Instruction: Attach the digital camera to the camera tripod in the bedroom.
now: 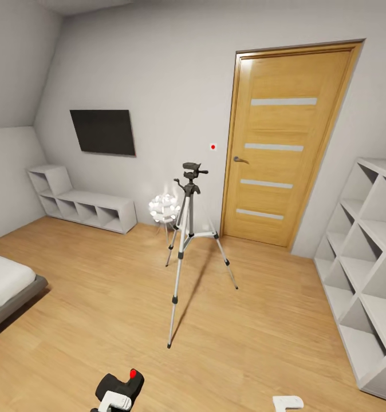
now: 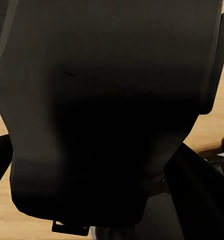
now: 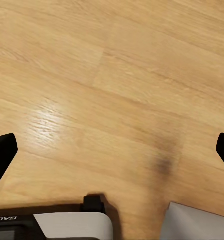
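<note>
The camera tripod (image 1: pixel 185 240) stands on the wood floor in the middle of the bedroom, silver legs spread, its black head (image 1: pixel 192 174) with a pan handle bare on top. The digital camera (image 1: pixel 123 387), black with a red button, sits at the bottom edge of the head view, well short of the tripod. My left gripper (image 1: pixel 109 402) is shut on it from above. In the left wrist view the camera's dark body (image 2: pixel 107 110) blocks almost everything. My right gripper (image 3: pixel 112 150) is open over bare floor, its black fingertips (image 3: pixel 2 152) far apart.
A white bulbous floor lamp (image 1: pixel 164 209) stands just behind the tripod. A wooden door (image 1: pixel 284 143) is at the back right, and a wall TV (image 1: pixel 103 131) hangs above a low white shelf (image 1: pixel 84 206). Tall white shelving (image 1: pixel 367 269) lines the right. The bed corner (image 1: pixel 10 286) is at left.
</note>
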`<state>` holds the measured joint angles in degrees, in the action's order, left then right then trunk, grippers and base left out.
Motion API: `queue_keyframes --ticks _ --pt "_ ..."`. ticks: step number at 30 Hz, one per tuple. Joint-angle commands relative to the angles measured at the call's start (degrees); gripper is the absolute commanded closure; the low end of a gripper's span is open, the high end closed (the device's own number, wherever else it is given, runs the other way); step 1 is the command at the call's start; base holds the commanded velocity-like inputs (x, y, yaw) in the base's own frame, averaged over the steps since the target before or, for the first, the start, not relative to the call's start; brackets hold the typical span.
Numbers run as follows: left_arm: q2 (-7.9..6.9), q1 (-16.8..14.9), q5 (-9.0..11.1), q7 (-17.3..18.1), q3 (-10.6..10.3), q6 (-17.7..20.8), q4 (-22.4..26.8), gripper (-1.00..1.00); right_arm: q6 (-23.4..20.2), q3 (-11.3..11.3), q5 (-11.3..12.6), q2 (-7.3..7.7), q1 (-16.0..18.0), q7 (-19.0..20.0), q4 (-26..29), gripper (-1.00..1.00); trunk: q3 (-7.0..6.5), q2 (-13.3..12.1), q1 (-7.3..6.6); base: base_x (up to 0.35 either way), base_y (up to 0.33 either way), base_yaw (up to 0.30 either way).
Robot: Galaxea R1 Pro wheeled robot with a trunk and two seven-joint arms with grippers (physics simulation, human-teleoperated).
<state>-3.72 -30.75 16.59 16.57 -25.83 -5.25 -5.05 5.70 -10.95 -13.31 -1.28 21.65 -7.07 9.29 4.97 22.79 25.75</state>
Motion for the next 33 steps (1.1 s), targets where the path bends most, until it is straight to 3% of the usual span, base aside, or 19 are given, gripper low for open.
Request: queue_keyframes --ticks 1,6,15,20,33 --pt "0.03 -0.1 0.5 0.3 -0.5 -0.4 -0.3 1.0 0.2 -0.5 -0.6 -0.04 0.1 -0.1 -0.1 -1.0 0.12 0.1 0.04 0.0 0.0 0.0" --pt "-0.07 0.2 0.5 0.2 -0.4 -0.3 -0.4 1.0 0.2 -0.5 -0.6 -0.09 0.1 -0.1 -0.1 -1.0 0.12 0.1 0.04 0.046 0.0 0.0" --pt "-0.12 1.1 0.5 -1.6 -0.4 -0.3 -0.4 1.0 0.2 -0.5 -0.6 -0.11 0.1 -0.1 -0.1 -1.0 0.12 0.1 0.04 0.283 0.0 -0.001" --pt "-0.08 1.3 0.5 -1.9 -0.5 -0.3 -0.4 1.0 0.3 -0.5 -0.6 -0.04 0.1 -0.1 -0.1 -1.0 0.12 0.1 0.04 0.273 0.0 -0.191" --pt "-0.06 1.3 0.4 -1.9 -0.5 -0.3 -0.4 1.0 0.3 -0.5 -0.6 -0.04 0.1 -0.1 -0.1 -1.0 -0.13 0.1 0.04 0.02 0.0 -0.245"
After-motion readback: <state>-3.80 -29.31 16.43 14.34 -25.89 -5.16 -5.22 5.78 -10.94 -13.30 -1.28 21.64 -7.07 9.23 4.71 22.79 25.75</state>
